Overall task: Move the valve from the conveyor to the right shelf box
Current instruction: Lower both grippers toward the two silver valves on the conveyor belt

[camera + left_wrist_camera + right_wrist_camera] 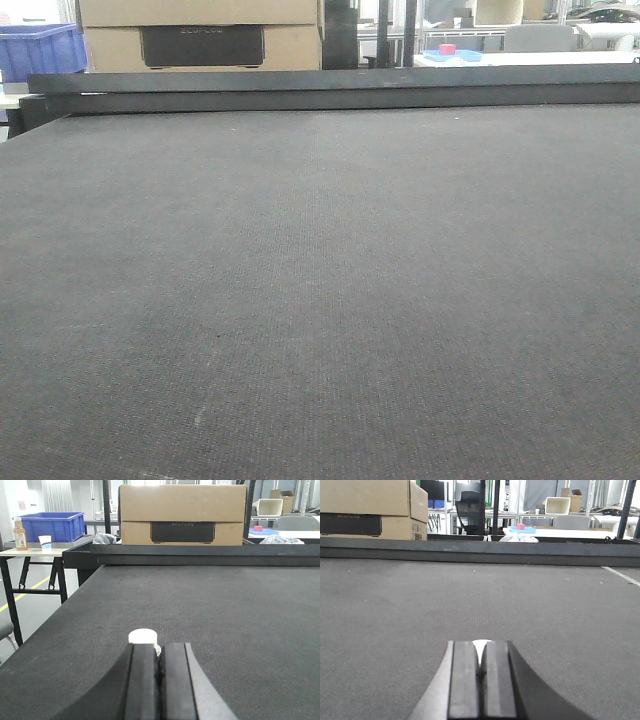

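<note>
The conveyor (320, 280) is a wide dark grey woven belt with a black rail (330, 88) along its far edge. No valve and no gripper show in the front view. In the left wrist view my left gripper (159, 647) is shut, pads together, low over the belt (225, 610). A small white round-topped part (142, 636), possibly the valve, sits just beyond the left fingertip. In the right wrist view my right gripper (480, 650) is shut, and a bit of white (480, 642) shows past its tips. The shelf box is in view.
A cardboard box (182, 515) stands behind the rail. At the left, a table holds a blue bin (50, 526), a bottle (20, 534) and a cup (45, 541). Dark posts and white tables stand behind the right end (520, 530).
</note>
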Robot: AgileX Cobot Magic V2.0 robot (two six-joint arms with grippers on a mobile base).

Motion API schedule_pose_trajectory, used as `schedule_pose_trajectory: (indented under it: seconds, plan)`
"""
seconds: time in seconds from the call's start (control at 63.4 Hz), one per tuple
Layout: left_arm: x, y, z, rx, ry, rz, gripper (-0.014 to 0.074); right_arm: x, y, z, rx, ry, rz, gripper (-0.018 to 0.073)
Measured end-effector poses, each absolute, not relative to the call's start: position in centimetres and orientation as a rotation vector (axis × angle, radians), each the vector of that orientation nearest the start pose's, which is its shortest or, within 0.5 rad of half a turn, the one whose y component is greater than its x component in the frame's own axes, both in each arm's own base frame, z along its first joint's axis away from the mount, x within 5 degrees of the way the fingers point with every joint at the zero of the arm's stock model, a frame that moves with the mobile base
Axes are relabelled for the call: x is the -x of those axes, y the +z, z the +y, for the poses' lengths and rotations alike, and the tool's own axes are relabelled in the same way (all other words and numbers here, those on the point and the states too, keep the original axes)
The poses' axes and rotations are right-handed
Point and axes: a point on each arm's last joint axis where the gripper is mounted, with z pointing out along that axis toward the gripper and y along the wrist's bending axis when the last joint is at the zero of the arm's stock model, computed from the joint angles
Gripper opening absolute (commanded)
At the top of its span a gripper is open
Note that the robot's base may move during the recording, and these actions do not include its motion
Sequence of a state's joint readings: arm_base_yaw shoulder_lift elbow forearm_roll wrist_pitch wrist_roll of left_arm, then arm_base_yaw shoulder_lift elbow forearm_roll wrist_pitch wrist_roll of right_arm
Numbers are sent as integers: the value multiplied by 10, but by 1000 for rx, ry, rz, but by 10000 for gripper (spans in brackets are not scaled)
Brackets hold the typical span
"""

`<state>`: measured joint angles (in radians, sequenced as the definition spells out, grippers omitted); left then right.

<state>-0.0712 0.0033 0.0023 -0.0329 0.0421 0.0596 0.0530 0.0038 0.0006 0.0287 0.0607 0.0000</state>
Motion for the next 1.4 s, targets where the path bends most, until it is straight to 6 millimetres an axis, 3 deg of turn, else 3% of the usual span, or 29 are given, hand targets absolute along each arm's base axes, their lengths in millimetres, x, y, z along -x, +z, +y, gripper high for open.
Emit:
schedule_pose_trajectory:
  seconds: [1.151, 1.262, 1.404]
  plan:
    - [-56, 215, -4, -73, -36, 1480, -111, -56, 212, 3, -14, 103, 1505, -168]
    - [-51, 236, -4, -76, -38, 1486, -111, -53, 228, 4, -40, 147, 1516, -168]
    - [-37, 285, -3, -88, -19, 1408, -111, -42, 264, 4, -29, 155, 1471, -168]
